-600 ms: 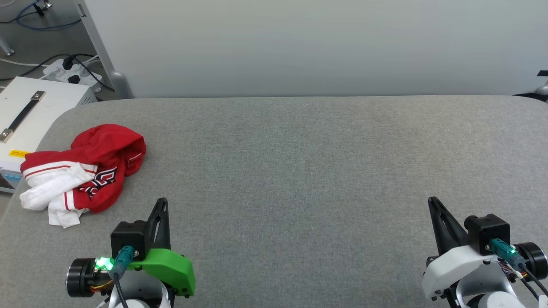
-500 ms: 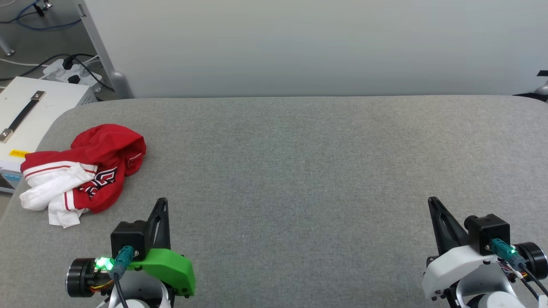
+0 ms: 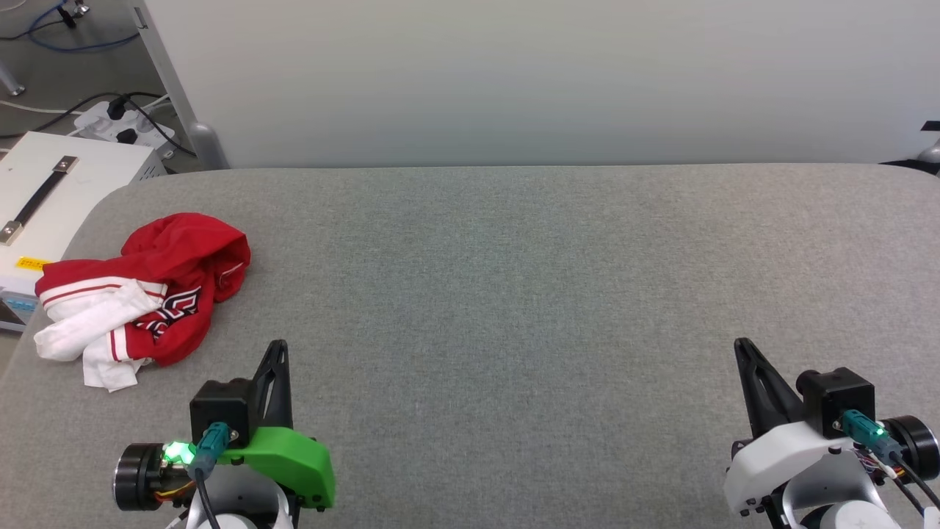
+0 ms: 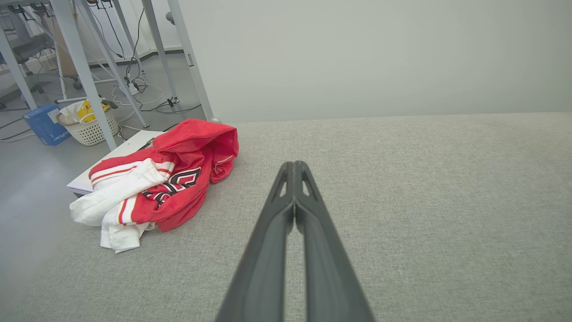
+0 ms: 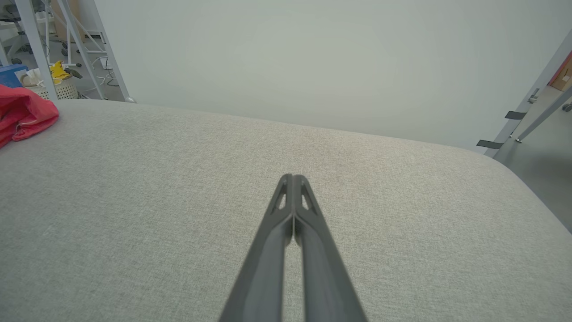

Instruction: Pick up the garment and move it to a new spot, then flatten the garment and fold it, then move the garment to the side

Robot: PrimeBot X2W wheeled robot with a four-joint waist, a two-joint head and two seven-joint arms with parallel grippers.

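Crumpled in a heap at the left edge of the grey surface [image 3: 514, 294]: garment [image 3: 143, 286]. Clenched empty, near it: left gripper [image 3: 277, 345]; well apart: right gripper [image 3: 742, 344]. Likely hazard: heap dragged off the edge by a pinch on one loose sleeve.

Crumpled at the left end of the worktop [image 3: 514, 294], the garment [image 3: 147, 286] folds over itself, leaving only a scrap of its black-and-white print, too bunched to read; the right wrist view's left edge cuts off all but a red corner. The white box [image 3: 66, 191] beside the worktop runs off the head view's left edge, its yellow label [image 3: 32, 262] too small to read. The bottom edge crops both arms behind the left tool [image 3: 279, 345] and right tool [image 3: 740, 344].
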